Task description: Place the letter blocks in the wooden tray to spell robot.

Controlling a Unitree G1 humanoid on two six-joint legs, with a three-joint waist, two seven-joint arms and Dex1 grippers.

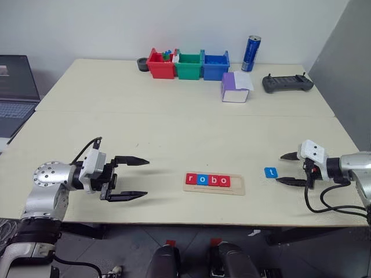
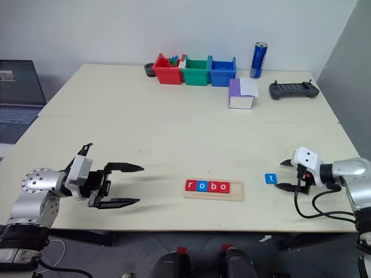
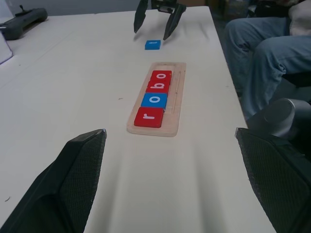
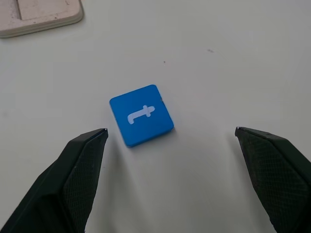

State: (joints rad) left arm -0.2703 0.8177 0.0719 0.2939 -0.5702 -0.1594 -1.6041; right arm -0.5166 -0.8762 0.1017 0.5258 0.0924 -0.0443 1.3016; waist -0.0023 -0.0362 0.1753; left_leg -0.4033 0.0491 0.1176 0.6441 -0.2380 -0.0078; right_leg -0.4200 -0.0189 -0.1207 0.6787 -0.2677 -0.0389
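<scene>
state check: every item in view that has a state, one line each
wooden tray: holds four tiles, last slot free
r tile: seated in tray
first o tile: seated in tray
b tile: seated in tray
second o tile: seated in tray
t tile: flat on table, outside tray
left end effector: open
right end effector: open, beside t tile

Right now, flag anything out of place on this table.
The small blue square tile with a white t lies on the table, apart from the pale wooden tray, whose last slot is unfilled. The open right claw flanks it.
</scene>
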